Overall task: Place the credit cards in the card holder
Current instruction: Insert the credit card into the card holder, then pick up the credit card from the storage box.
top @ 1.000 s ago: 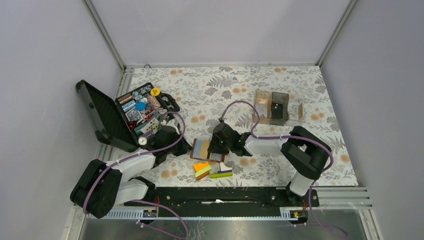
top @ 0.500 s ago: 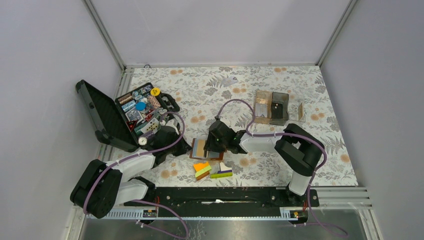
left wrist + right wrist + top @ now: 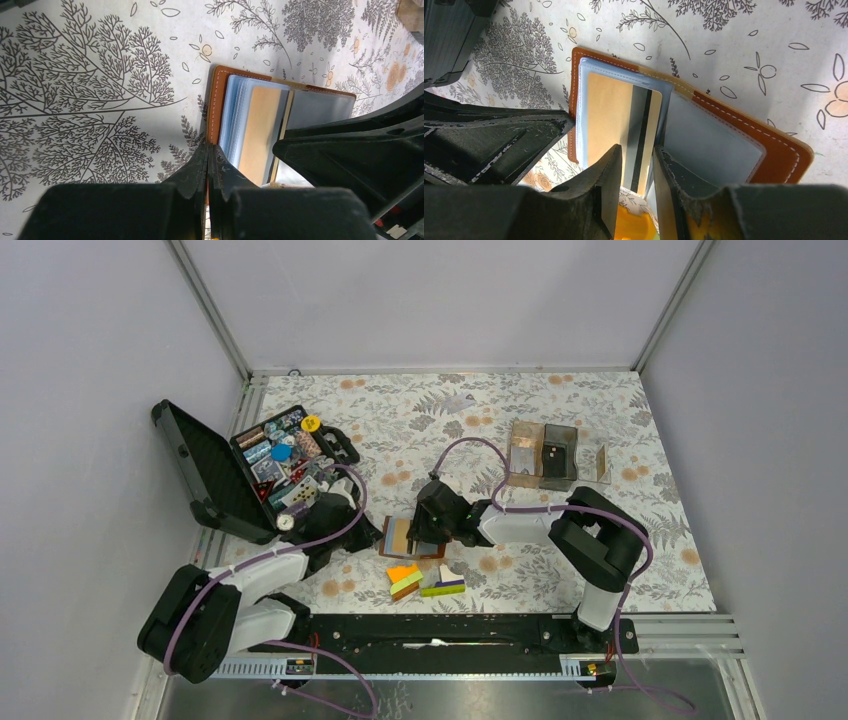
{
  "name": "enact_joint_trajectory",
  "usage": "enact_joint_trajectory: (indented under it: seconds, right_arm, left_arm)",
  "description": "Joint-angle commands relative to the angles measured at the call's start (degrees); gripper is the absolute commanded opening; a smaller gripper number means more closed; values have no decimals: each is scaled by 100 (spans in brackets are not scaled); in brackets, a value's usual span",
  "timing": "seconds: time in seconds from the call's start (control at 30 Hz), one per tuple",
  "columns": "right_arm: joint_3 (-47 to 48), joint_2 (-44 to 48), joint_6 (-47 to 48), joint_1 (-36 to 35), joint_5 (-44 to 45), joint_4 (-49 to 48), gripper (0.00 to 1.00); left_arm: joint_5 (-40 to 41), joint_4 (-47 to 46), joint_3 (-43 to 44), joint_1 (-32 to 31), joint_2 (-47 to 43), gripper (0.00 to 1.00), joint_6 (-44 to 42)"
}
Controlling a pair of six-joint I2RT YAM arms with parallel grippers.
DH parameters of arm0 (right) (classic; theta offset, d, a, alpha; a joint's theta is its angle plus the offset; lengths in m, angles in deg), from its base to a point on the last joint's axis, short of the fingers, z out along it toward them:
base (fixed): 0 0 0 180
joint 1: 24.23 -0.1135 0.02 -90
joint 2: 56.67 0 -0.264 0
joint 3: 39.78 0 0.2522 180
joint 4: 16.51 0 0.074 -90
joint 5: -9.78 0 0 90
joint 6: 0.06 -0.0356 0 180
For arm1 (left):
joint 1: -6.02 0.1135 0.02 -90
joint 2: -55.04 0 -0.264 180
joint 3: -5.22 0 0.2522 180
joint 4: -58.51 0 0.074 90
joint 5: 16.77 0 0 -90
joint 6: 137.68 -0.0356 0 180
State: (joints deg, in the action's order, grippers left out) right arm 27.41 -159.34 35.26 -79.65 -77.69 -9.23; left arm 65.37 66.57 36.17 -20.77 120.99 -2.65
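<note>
Floral cloth point(image 3: 560, 410) covers the table. From above you find the holder point(image 3: 398, 538) lying open near the middle, just beyond the blocks point(image 3: 425, 580). Over the last second the right gripper point(image 3: 433, 523) has shifted left, further over the holder, hiding more of its pages. The left gripper point(image 3: 368, 535) has barely stirred at the holder's left edge. I judge this to be the insertion stroke, close to finished

Left wrist: its fingers are nearly closed, set at the holder's stitched edge and probably gripping it. The card point(image 3: 260, 131), tan, lies flat among clear sleeves

Right wrist: the jaws stand narrowly apart over the card's near end; you cannot tell whether they press on it. The card's long axis, with the stripe along it, runs away from the gripper, its short end leading toward the holder's far edge. The holder's own long axis lies across that
</note>
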Motion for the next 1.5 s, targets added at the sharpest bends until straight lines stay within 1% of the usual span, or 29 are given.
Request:
enact_joint_trajectory:
  seconds: [0.0, 0.1, 0.27, 0.43, 0.57, 0.63, 0.7, 0.8, 0.9, 1.0, 1.07, 1.13, 1.23, 1.33, 1.4, 1.47]
  right_arm:
    - [300, 230, -86, -110, 88, -370, 34]
    - [314, 182, -102, -114, 42, -441, 29]
    - [336, 90, -141, -142, -20, -558, 28]
    - [415, 2, -90, -162, -75, -766, 33]
    - [653, 2, 307, -171, 73, -324, 40]
    - [674, 149, 560, -171, 275, -72, 45]
    - [625, 398, 807, -171, 491, 136, 53]
    - [591, 754, 1208, -162, 866, 579, 65]
    - [596, 1181, 1657, -161, 1283, 1336, 76]
    - [607, 1690, 2081, -143, 1764, 2051, 84]
    - [615, 2051, 2320, -64, 2057, 2451, 89]
    - [602, 2378, 2534, 189, 2107, 2758, 92]
    - [557, 2787, 2712, 884, 1851, 3109, 93]
    - [473, 3133, 3023, 1615, 1720, 3213, 95]
    - [469, 3189, 3220, 2145, 1628, 3262, 96]
    - [540, 3063, 3393, 2732, 1399, 3309, 94]
  left_arm:
    - [-134, -233, -23, -45, -228, 0, 93]
    - [-160, -235, -23, -45, -257, 0, 102]
    - [-279, -391, -64, -46, -162, 0, 153]
    - [-422, -413, -74, -50, -124, 0, 174]
    - [-276, -45, -18, -44, -321, 1, 49]
    - [-141, 193, 15, -41, -494, 11, -25]
    - [-77, 373, 28, -29, -669, 22, -83]
    - [17, 854, 128, 18, -924, 51, -189]
    - [220, 1503, 317, 81, -1338, 72, -354]
    - [426, 2157, 534, 199, -1892, 88, -526]
    - [538, 2531, 661, 288, -2219, 97, -542]
    - [168, 2569, 778, 374, -2406, 99, -477]
    - [-165, 3090, 1361, 551, -2371, 99, -688]
    - [-100, 3855, 2181, 747, -2252, 99, -1266]
    - [-1, 4127, 2619, 911, -2180, 99, -1652]
    - [128, 4287, 2988, 1087, -2086, 99, -1958]
